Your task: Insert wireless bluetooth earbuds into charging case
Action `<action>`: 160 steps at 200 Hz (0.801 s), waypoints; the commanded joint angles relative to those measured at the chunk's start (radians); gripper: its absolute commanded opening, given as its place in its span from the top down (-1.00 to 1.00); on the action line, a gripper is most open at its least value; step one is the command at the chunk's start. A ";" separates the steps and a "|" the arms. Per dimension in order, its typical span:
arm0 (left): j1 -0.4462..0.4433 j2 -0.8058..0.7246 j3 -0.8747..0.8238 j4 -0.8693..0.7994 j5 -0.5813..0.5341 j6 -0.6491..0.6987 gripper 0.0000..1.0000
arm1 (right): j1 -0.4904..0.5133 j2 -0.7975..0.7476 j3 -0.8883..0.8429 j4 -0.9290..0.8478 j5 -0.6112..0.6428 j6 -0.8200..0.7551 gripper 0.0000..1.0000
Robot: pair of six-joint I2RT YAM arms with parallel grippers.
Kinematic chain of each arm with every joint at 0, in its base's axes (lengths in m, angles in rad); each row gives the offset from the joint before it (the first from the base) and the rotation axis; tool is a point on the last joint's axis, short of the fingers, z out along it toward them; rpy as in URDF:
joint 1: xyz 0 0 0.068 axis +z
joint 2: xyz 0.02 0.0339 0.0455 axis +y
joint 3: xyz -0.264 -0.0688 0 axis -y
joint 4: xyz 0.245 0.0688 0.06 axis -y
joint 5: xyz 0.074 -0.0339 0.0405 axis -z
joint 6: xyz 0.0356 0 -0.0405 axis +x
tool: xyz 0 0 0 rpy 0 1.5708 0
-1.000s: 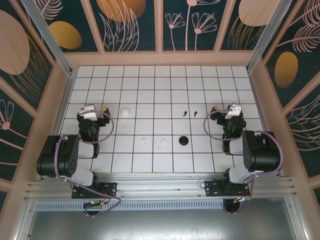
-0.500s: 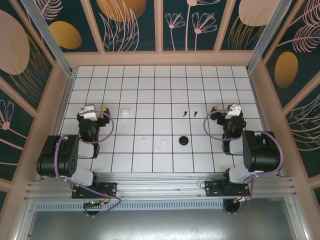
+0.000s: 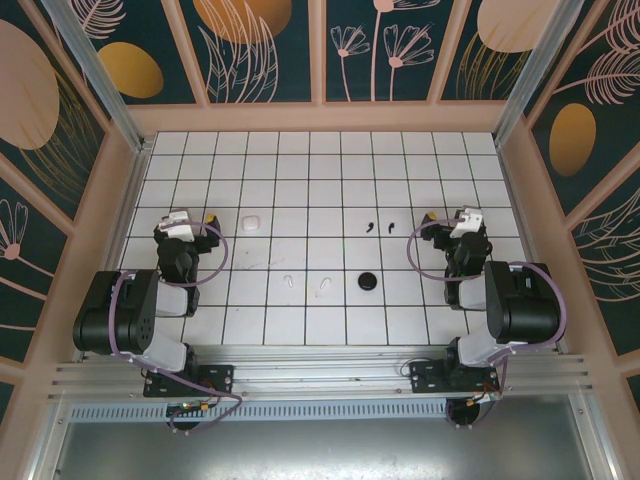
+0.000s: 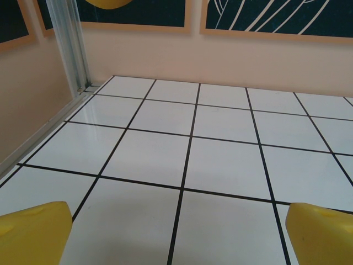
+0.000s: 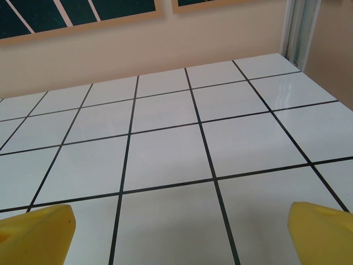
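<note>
L jaws: left gripper spread wide, empty, over bare tile.
R jaws: right gripper likewise wide, nothing btwn.
Black earbuds: pair mid-table, far of what looks like black case, toward R arm.
White earbuds: pair near centre, left of black case; white case far-left by L arm.
Risk: buds tiny + glossy, so an off-centre pinch prob. flicks one away. Colour/case mix-up poss. Lid state: cannot tell.

Two black earbuds, two white earbuds — one white case, one black round case.
</note>
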 commanded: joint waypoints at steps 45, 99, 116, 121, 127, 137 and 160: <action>0.000 -0.028 0.030 -0.018 0.005 0.005 -0.97 | 0.006 -0.116 0.126 -0.283 -0.147 -0.051 -0.98; 0.000 -0.198 0.184 -0.425 -0.048 -0.069 -0.97 | 0.015 -0.322 0.195 -0.557 -0.171 0.045 -0.98; 0.000 -0.244 0.246 -0.532 0.003 -0.114 -0.97 | 0.026 -0.363 0.295 -0.785 -0.137 0.125 -0.96; 0.000 -0.254 0.269 -0.568 0.020 -0.128 -0.97 | 0.030 -0.371 0.323 -0.856 -0.117 0.151 -0.90; 0.000 -0.265 0.298 -0.617 0.034 -0.149 -0.97 | 0.039 -0.373 0.359 -0.938 -0.080 0.185 -0.82; 0.000 -0.278 0.351 -0.721 0.051 -0.177 -0.96 | 0.060 -0.366 0.406 -1.064 -0.030 0.248 -0.76; -0.039 -0.296 0.438 -0.890 0.075 -0.214 -0.86 | 0.155 -0.336 0.487 -1.285 0.018 0.304 -0.76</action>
